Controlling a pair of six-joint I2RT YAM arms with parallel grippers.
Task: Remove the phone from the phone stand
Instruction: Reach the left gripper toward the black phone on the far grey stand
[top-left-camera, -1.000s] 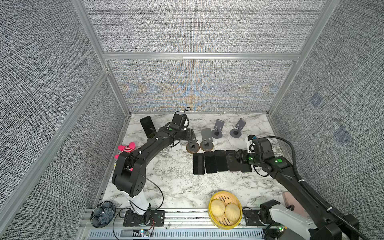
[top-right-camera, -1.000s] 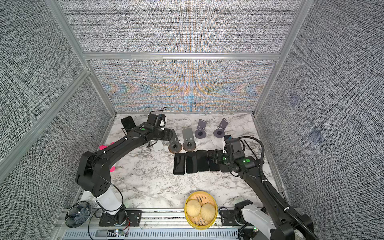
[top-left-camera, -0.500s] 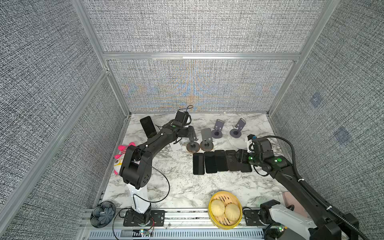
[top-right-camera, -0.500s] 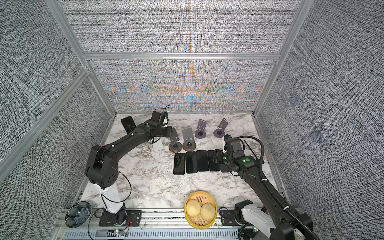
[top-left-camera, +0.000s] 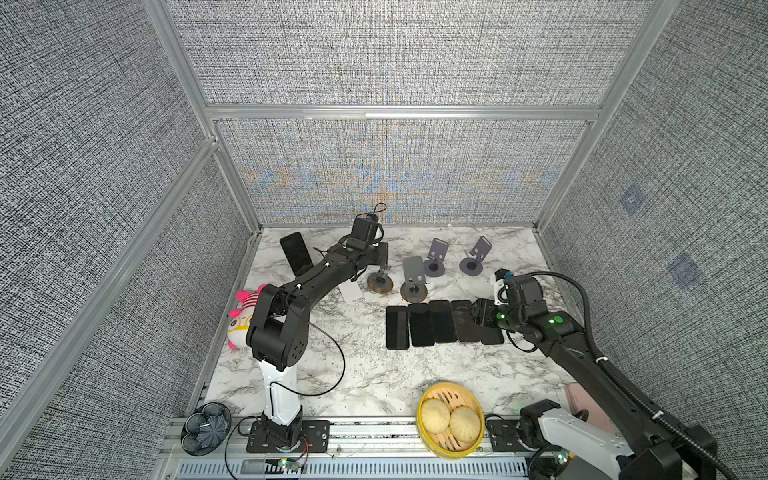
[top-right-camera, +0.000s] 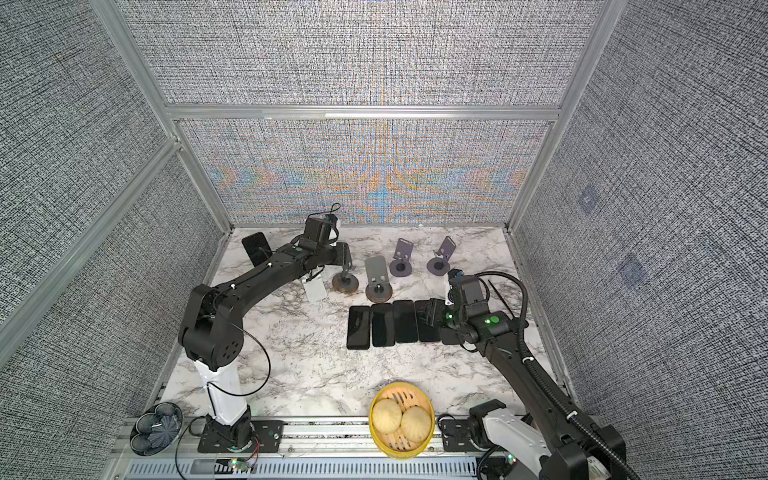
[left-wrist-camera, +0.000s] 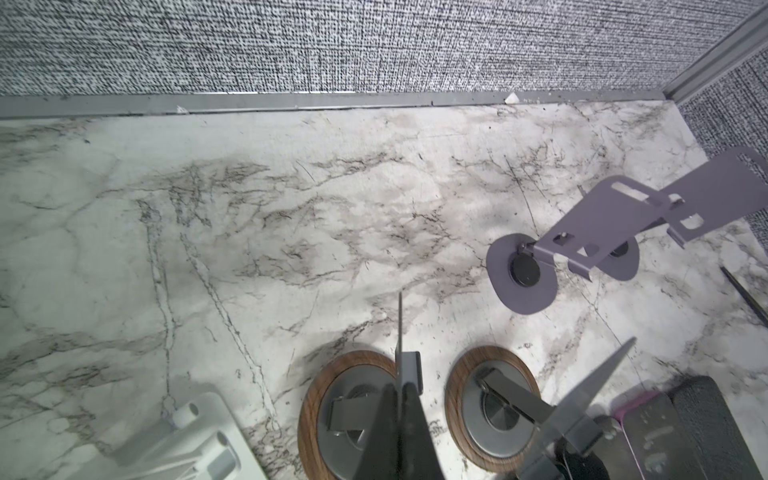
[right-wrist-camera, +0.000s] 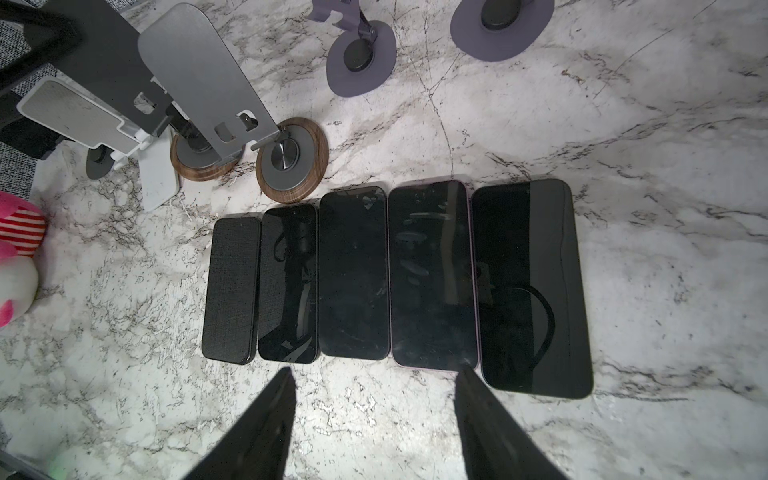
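Your left gripper (left-wrist-camera: 400, 390) has just closed. A second ago its fingers stood apart over the grey stand (top-left-camera: 379, 284) with the wooden base. Now they are pressed together, and the left wrist view shows the stand's thin back plate edge-on, pinched between them. That stand carries nothing, so this grip does not yet move the job forward. The phone (top-left-camera: 296, 253) you still have to lift leans upright in the far left corner of the table (top-left-camera: 353, 374). It is close beside the left forearm, well apart from the closed fingers, and untouched. Whatever props it is mostly hidden by the arm in both top views, so you cannot tell how it is seated. Your right gripper (right-wrist-camera: 374, 369) has not moved. It hovers well above the right end of the row of five phones (top-left-camera: 440, 322) lying flat, with its fingers open and nothing between them. Judging from this, five phones are already down and one remains. The pinch on the empty stand may be a way to shift it aside or steady it, or it may simply be the wrong target. If you pull up now, expect the light stand to tip or drag into the second grey stand (top-left-camera: 413, 286) just beside it. To finish, you will most likely have to let go and reach back to the corner.
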